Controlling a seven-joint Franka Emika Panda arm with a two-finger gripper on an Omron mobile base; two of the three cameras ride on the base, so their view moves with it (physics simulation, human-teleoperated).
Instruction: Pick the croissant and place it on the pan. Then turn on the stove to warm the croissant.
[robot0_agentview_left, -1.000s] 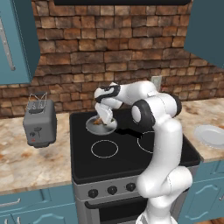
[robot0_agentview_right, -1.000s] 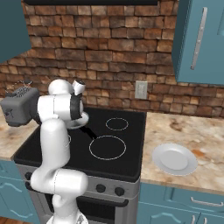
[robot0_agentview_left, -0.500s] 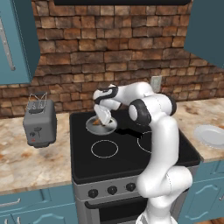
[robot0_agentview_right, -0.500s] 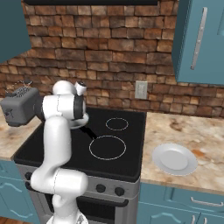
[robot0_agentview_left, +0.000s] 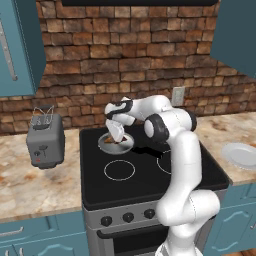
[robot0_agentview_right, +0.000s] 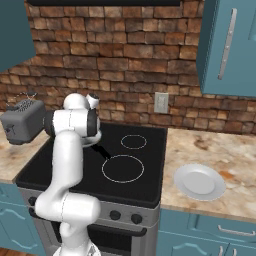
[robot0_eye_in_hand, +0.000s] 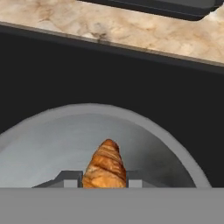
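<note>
The silver-grey pan (robot0_agentview_left: 111, 145) sits on the back left burner of the black stove (robot0_agentview_left: 150, 176). My gripper (robot0_agentview_left: 118, 136) reaches down into it, shut on the golden-brown croissant (robot0_eye_in_hand: 105, 164). In the hand view the croissant stands between the two fingertips (robot0_eye_in_hand: 70, 177), just over the pan's grey floor (robot0_eye_in_hand: 48, 148). Whether it touches the floor I cannot tell. In the right base view my arm hides most of the pan, and its black handle (robot0_agentview_right: 102, 151) sticks out toward the front.
A grey toaster (robot0_agentview_left: 45, 141) stands on the counter left of the stove. A white plate (robot0_agentview_left: 241, 155) lies on the right counter. Black knobs (robot0_agentview_left: 128, 217) line the stove's steel front. A brick wall rises behind.
The arm has shifted a little to the left in the left base view. The hand stays low over the pan with the croissant between its fingers.
</note>
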